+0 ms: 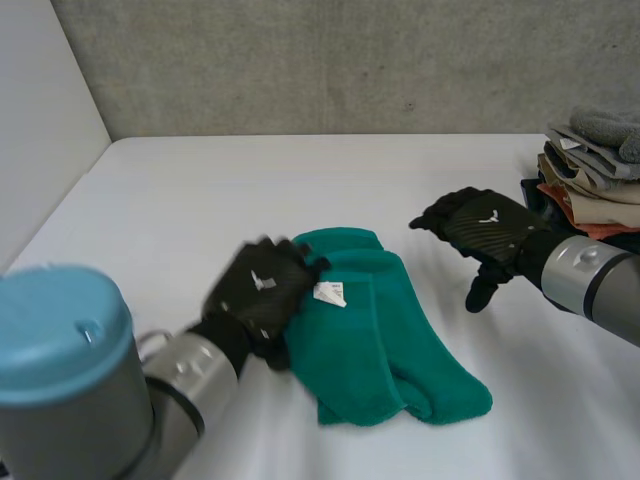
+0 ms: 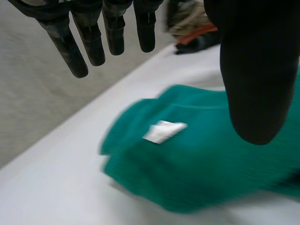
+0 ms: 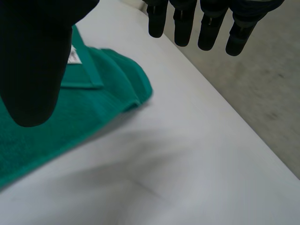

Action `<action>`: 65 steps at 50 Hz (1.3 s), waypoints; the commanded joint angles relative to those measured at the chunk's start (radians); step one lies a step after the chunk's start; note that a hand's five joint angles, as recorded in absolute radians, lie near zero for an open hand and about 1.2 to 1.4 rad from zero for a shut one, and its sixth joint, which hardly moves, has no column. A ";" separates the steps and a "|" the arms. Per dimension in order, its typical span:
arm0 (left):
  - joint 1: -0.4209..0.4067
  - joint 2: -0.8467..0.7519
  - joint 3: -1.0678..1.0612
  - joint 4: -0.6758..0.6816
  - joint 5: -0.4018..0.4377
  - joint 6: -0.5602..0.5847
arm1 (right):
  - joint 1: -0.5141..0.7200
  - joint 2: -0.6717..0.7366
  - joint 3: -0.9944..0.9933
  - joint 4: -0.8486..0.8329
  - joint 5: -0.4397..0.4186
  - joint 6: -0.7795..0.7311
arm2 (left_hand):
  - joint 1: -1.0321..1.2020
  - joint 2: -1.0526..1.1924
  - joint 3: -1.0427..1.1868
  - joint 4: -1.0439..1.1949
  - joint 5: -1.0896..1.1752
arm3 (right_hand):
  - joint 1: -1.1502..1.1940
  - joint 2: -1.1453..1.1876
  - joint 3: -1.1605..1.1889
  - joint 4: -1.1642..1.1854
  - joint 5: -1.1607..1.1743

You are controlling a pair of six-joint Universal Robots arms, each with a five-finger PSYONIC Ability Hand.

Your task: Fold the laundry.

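Observation:
A folded green towel (image 1: pixel 385 335) lies on the white table (image 1: pixel 200 200), a small white tag (image 1: pixel 330 293) on its upper layer. My left hand (image 1: pixel 262 290) hovers at the towel's near left edge, fingers straight and spread, holding nothing. In the left wrist view its fingers (image 2: pixel 89 35) and thumb (image 2: pixel 258 75) stand apart above the towel (image 2: pixel 201 159) and tag (image 2: pixel 163 131). My right hand (image 1: pixel 482 232) hangs open just beyond the towel's far right side. In the right wrist view its fingers (image 3: pixel 206 26) and thumb (image 3: pixel 35 61) are apart, the towel (image 3: pixel 70 122) under the thumb.
A stack of folded clothes (image 1: pixel 590 175) sits at the table's far right edge, close behind my right hand; it also appears in the left wrist view as a stack (image 2: pixel 192 28) past the towel. A grey wall (image 1: pixel 330 60) bounds the far side.

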 commanded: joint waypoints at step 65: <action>0.117 0.055 0.062 0.445 0.029 0.087 | 0.218 0.142 -0.304 -0.429 0.269 0.346 | 1.123 1.133 1.129 1.137 1.149 | 1.169 1.175 1.170 1.171 1.164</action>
